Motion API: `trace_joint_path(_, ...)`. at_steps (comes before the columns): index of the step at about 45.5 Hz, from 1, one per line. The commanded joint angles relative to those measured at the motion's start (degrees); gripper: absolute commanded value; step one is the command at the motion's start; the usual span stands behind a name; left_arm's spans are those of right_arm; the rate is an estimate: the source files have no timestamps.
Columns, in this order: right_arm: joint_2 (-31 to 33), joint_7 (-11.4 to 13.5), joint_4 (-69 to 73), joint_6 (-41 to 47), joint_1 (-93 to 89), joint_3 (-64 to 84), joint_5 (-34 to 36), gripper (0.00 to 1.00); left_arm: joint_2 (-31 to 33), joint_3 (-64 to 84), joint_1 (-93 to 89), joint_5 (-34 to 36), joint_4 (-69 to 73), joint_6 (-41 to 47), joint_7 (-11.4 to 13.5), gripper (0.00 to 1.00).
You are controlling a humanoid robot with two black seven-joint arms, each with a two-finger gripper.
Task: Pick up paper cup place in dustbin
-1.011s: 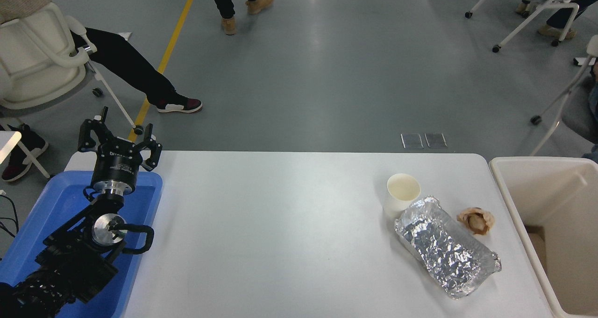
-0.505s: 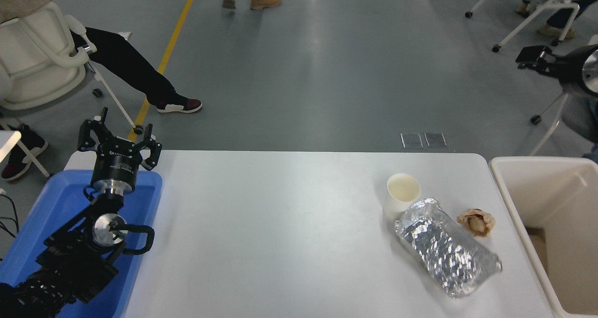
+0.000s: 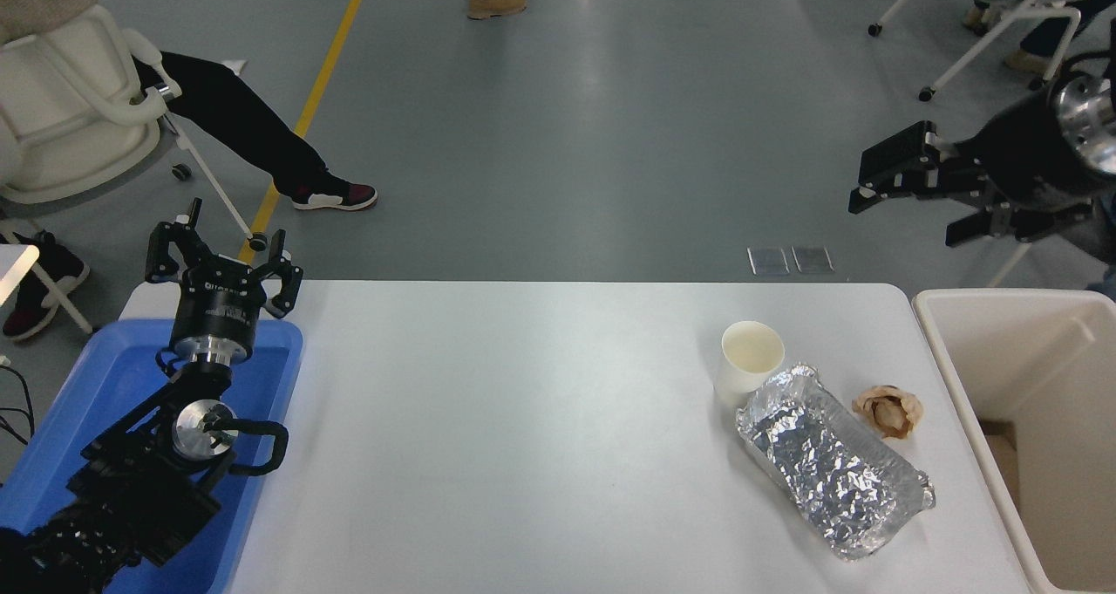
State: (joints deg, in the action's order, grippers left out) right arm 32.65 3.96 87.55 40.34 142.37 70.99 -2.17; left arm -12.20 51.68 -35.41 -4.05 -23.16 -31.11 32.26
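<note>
above the table (image 3: pixel 523 419), right gripper (image 3: pixel 907 197) swung further in, open.

L arm parked lower left, R gripper (image 3: pixel 907 197) raised at right, fingers apart

The paper cup (image 3: pixel 751 360) stands left of the dustbin (image 3: pixel 959 376), seemingly touching the foil tray (image 3: pixel 833 463).
</note>
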Motion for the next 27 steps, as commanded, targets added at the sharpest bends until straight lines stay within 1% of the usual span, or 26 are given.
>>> trace_joint_path(1,-1.4,0.0,2.7,4.7,5.0,-0.4,0.1,1.00,0.0,0.0,0.0,0.0,0.0,0.0,0.0,0.99)
trace_joint_path(27,-4.0,0.0,1.9,4.7,2.1,-0.3,-0.3,1.00,0.1,0.0,0.0,0.0,0.0,0.0,0.0,0.99)
